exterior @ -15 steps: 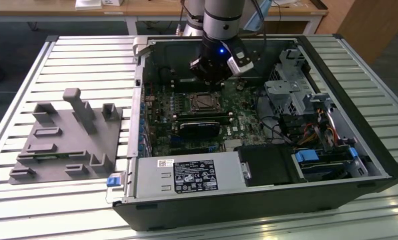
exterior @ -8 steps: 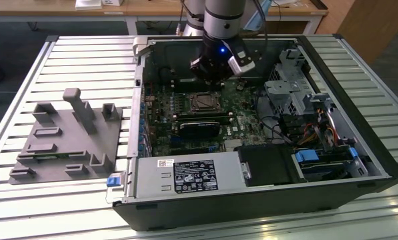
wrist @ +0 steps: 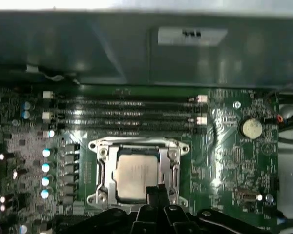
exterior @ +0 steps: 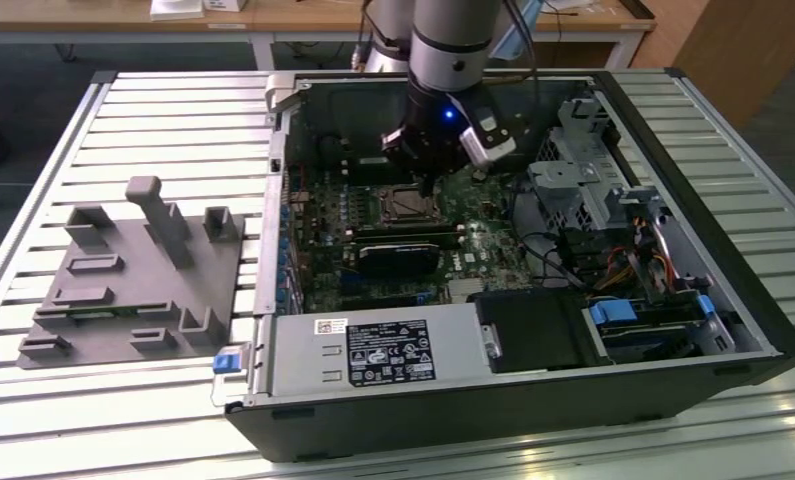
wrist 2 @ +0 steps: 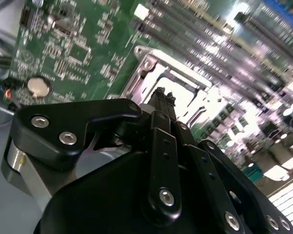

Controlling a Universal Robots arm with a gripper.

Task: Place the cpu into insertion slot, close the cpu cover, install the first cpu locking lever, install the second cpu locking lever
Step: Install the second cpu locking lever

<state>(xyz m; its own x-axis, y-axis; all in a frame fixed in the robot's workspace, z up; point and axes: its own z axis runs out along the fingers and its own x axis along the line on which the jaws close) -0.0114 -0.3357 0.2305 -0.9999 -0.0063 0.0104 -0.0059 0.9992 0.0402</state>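
We see the cpu (wrist: 135,175) seated in the insertion slot (wrist: 101,171), cpu cover (wrist: 136,144) down around it. Gripper (wrist: 156,191) clenched, empty, at the cover's 6 o'clock edge in the first wrist view.

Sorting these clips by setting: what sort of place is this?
Probably a robotics lab or workshop: an open black computer case lies on a slatted metal table, beside a grey moulded parts fixture, wooden benches behind.

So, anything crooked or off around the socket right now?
Nothing stands out. The cpu sits square in the insertion slot, the cpu cover lies flat around it, and the end effector hangs at its edge.
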